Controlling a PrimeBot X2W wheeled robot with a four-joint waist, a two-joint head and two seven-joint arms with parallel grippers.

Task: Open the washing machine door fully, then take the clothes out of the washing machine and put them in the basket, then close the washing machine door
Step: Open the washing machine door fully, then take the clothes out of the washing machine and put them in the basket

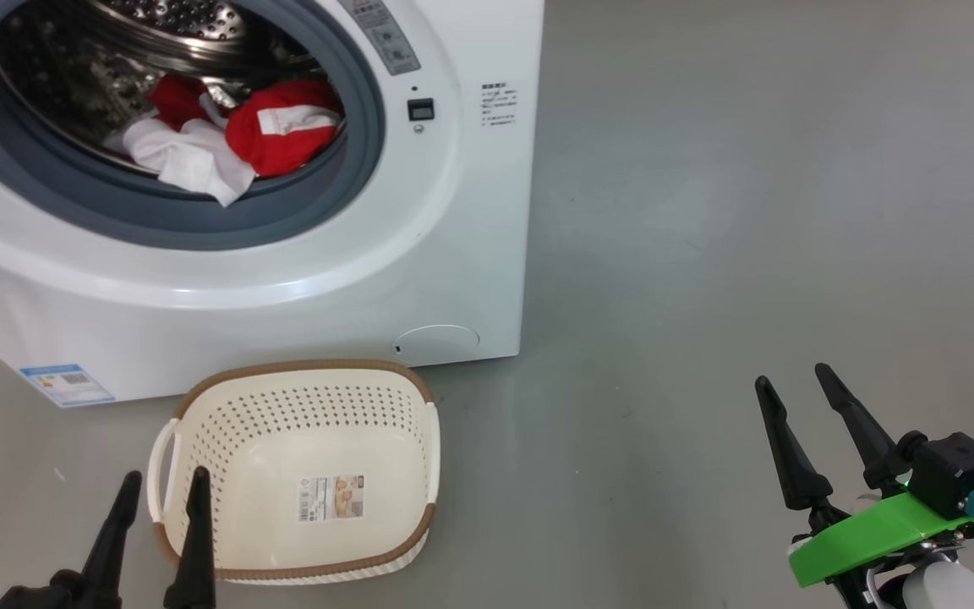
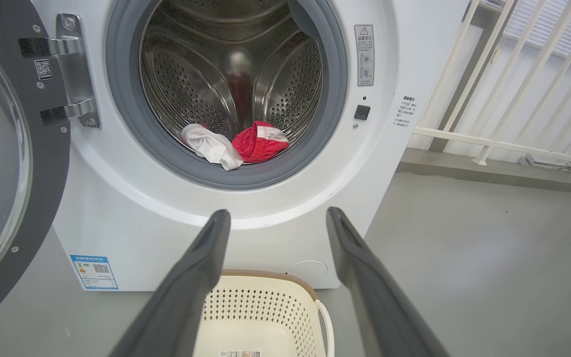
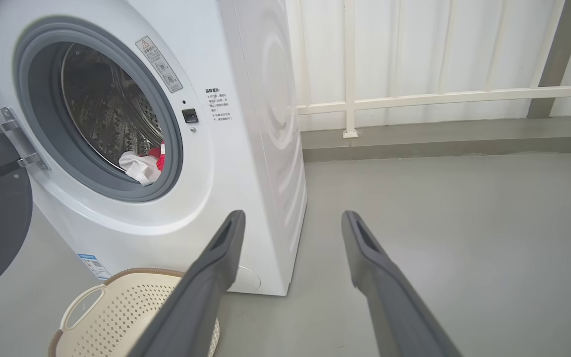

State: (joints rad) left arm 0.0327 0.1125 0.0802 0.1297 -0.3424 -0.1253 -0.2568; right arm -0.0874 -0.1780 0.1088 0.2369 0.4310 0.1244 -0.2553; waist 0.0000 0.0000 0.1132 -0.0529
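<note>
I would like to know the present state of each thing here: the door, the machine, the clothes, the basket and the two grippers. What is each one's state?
door: open wide, swung aside on its hinge.
machine: mouth uncovered, clothes in the drum.
clothes: red and white, heaped at the drum's front.
basket: upright on the floor before the machine, empty.
left gripper: open, holding nothing.
right gripper: open, holding nothing.
</note>
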